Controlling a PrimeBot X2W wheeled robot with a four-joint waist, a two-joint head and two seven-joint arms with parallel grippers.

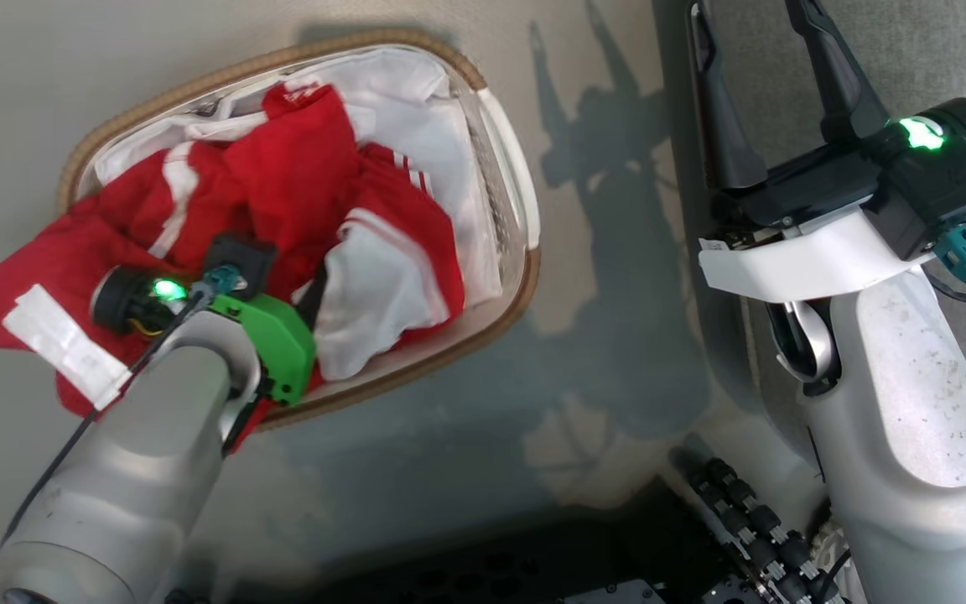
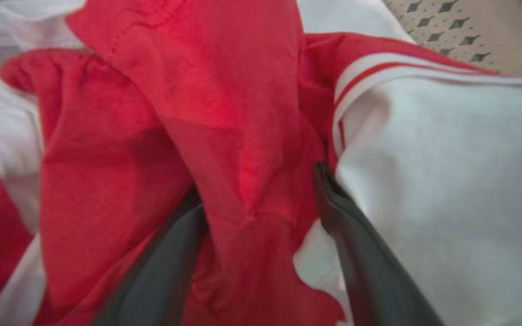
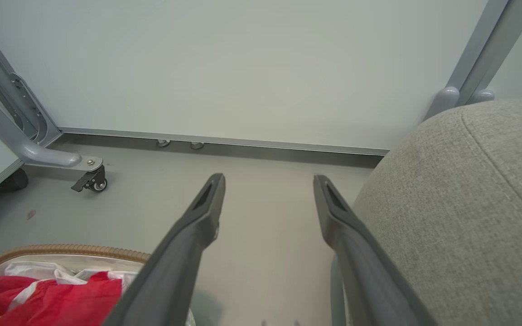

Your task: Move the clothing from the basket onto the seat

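The basket (image 1: 349,50) stands on the floor at the upper left, heaped with red and white clothing (image 1: 298,184), part of which spills over its left rim. My left arm (image 1: 265,335) reaches down into the heap. In the left wrist view my left gripper (image 2: 261,181) is open, its fingers pushed into the clothing (image 2: 224,90) with a red fold standing between them, not clamped. My right gripper (image 1: 747,13) is open and holds nothing, hovering at the edge of the grey seat (image 1: 927,59). Its own view shows the right gripper (image 3: 268,181), the seat (image 3: 469,203), the basket's rim (image 3: 61,250) and the clothing (image 3: 52,294).
A grey frame leg with a caster (image 3: 91,181) stands against the pale wall panel (image 3: 243,68) beyond the basket. My dark base (image 1: 533,562) shows at the bottom of the head view. Bare floor (image 1: 600,252) lies between basket and seat.
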